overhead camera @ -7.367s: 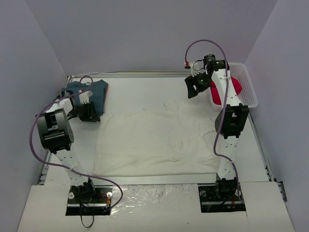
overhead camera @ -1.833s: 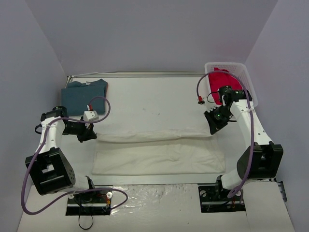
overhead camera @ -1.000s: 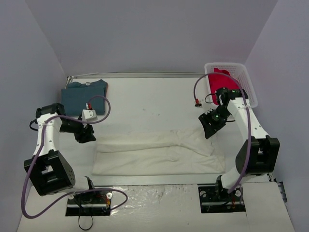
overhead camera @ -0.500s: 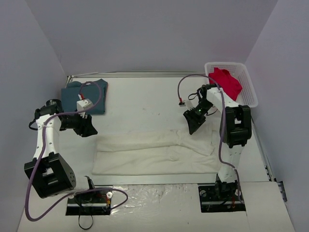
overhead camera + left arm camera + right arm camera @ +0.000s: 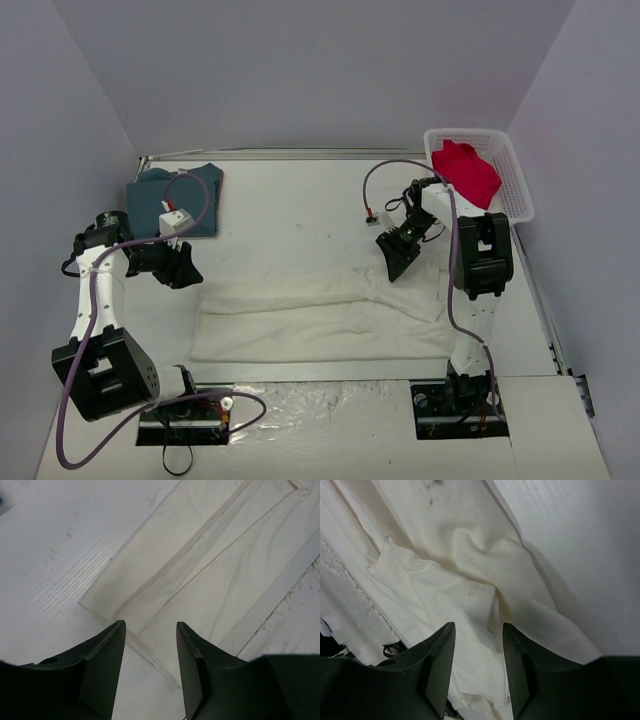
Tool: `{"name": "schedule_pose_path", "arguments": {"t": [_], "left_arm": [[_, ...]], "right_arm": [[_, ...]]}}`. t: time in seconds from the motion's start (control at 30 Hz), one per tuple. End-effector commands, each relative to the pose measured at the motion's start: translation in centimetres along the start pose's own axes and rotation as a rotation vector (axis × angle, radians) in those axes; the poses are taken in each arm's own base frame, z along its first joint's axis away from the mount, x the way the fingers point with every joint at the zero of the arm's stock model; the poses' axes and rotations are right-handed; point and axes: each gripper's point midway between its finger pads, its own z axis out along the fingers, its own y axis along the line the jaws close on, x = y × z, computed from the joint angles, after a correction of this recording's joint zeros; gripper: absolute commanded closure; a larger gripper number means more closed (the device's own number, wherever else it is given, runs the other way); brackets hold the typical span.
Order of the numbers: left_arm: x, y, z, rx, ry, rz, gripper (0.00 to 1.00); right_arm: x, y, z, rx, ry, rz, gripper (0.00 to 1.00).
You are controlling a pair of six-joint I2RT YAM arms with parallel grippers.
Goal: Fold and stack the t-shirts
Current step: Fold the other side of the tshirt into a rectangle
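Left arm lifted clear, right arm low over the cream shirt: left gripper (image 5: 184,270), right gripper (image 5: 394,264) spread, empty. Rumpled right end of cream shirt (image 5: 320,318) could skew next fold.

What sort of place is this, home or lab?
Probably a lab robot cell: plain grey walls enclose a white table, with a cream t-shirt laid out and a red t-shirt in a basket.

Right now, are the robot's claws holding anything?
No. The left gripper and right gripper are both open and empty, above the large cream-white cloth t-shirt.
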Motion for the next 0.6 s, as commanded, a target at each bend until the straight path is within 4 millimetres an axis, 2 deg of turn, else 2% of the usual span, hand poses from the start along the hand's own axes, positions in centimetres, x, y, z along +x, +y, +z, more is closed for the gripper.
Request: {"name": "schedule_pose_path", "arguments": {"t": [0.0,0.13,0.17,0.2,0.23,0.27,0.43,0.57], "left_arm": [[-0.6,-0.4,-0.4,-0.009,-0.028,0.008,0.56],[-0.5,-0.5,-0.5,-0.009,-0.03,0.013,0.56],[-0.5,-0.6,-0.4,-0.006,-0.031,0.012,0.56],[-0.5,-0.6,-0.5,-0.007,-0.033,0.014,0.56],[-0.5,-0.6,-0.4,-0.005,-0.033,0.015,0.56],[-0.4,-0.7,-0.4,-0.003,-0.033,0.012,0.56],[-0.6,-0.9,-0.4,0.003,-0.044,0.019,0.56],[-0.9,-1.1,-0.6,-0.001,-0.054,0.028,0.56]], "right_arm": [[0.5,0.8,0.7,-0.048,0.024,-0.001,0.61],[0.6,0.7,1.0,-0.048,0.027,0.005,0.64],[0.6,0.7,1.1,-0.048,0.027,0.005,0.68],[0.7,0.6,1.1,-0.047,0.028,0.008,0.74],[0.6,0.7,1.2,-0.047,0.029,0.008,0.91],[0.6,0.6,1.1,-0.045,0.028,0.008,1.0],[0.1,1.6,-0.2,-0.015,0.003,-0.006,1.0],[-0.2,3.4,-1.2,0.007,0.002,-0.029,1.0]]}}
